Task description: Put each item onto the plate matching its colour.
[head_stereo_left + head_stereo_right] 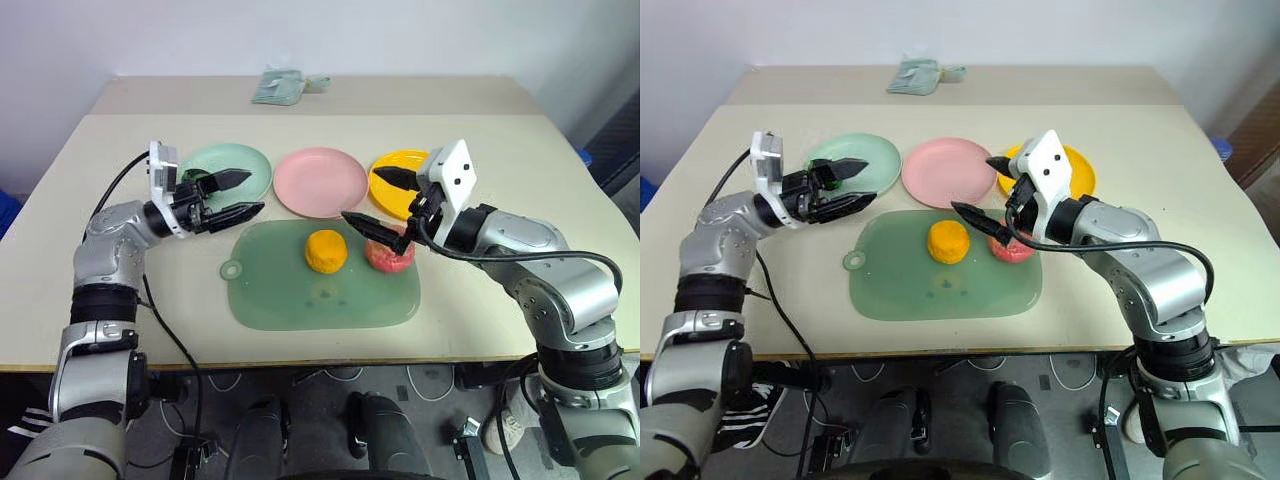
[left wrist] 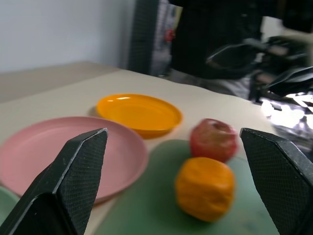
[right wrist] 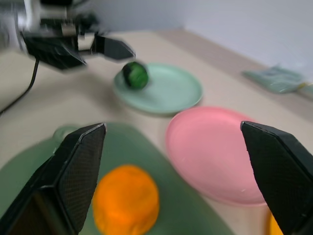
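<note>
The dark green fruit rests on the mint green plate, just beside the fingertips of my left gripper, which hangs open and empty over that plate's near edge. An orange fruit and a pinkish-red apple lie side by side on the flat green mat. My right gripper is open and holds nothing. Its lower finger reaches over the apple and its upper finger is above the yellow-orange plate. The pink plate stands bare between the other two plates.
A folded pale green cloth lies near the table's far edge. A black cable trails from my left wrist. The beige table extends to the right of the plates.
</note>
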